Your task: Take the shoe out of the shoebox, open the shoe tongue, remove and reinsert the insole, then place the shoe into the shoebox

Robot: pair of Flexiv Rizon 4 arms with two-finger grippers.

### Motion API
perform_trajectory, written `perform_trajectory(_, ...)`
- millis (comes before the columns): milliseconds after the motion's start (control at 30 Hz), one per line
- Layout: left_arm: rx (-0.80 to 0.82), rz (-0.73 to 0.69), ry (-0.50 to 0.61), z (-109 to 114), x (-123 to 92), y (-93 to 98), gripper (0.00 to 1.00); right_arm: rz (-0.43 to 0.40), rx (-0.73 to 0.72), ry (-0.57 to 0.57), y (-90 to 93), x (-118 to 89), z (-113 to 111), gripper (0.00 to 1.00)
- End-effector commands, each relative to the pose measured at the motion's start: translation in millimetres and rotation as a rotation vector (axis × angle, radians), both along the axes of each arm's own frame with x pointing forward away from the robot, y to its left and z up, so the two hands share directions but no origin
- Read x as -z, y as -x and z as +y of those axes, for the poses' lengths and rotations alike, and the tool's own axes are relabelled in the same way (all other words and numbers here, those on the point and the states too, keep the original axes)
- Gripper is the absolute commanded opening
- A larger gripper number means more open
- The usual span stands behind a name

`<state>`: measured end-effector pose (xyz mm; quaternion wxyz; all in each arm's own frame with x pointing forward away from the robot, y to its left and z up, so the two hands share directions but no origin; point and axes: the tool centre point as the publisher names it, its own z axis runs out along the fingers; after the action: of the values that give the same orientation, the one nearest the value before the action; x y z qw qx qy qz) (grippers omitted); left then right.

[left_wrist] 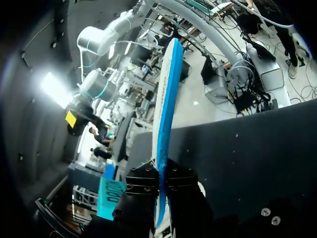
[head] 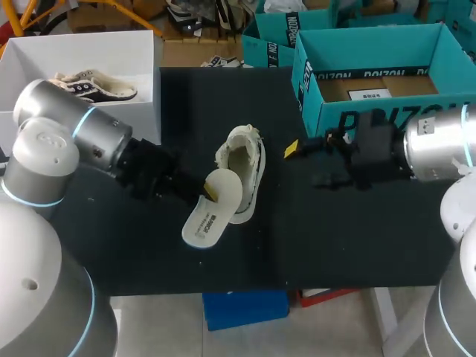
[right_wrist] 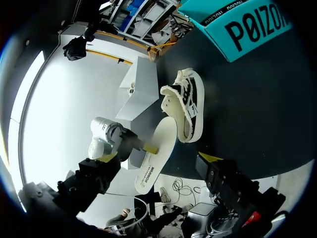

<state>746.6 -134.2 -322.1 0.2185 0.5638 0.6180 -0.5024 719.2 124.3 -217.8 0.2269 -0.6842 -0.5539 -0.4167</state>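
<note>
1. The table [head: 335,245] is covered in black; the things on it lie toward its middle and far side.
2. Nearest the robot is the white insole [head: 210,214]. It slants from the table's near side up toward the shoe, and its far end overlaps the shoe's near end in the head view. Whether its lower end touches the table cannot be told.
3. The left gripper [head: 210,192] comes in from the left and is clamped on the insole's edge. In the left wrist view the insole stands edge-on between the two fingers, pinched from both sides, white above and blue beneath.
4. Just beyond the insole, the cream shoe [head: 244,165] with dark side stripes rests on the table near its middle, outside both boxes. Its opening gapes wide.
5. To the right of the shoe, the right gripper [head: 301,163] hangs over the table with its fingers spread wide and nothing between them. It is apart from the shoe.
6. Farther back on the right stands the teal shoebox [head: 372,115], open at the top.
7. At the far left stands a white box [head: 145,67] with another shoe [head: 97,85] inside.
</note>
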Motion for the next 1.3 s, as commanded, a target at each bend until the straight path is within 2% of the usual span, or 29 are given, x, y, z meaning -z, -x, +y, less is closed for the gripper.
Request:
perform_trajectory(33, 0.013, 0.001, -0.020, -1.7, -0.3, -3.8, 0.00, -0.023, 0.039, 0.005, 6.8, -2.6, -2.1, 1.00)
perform_trajectory(400, 0.098, 0.009, -0.159, 0.8, 9.4, -14.6, 0.00, -0.023, 0.039, 0.005, 6.8, -2.6, -2.1, 1.00)
perform_trajectory(833, 0.159, 0.074, -0.137, -18.6, 22.8, -28.5, 0.00, -0.023, 0.039, 0.005, 6.8, -2.6, -2.1, 1.00)
perform_trajectory(1300, 0.137, 0.061, -0.177, -25.5, 34.6, -50.0, 0.00, -0.023, 0.039, 0.005, 6.8, -2.6, -2.1, 1.00)
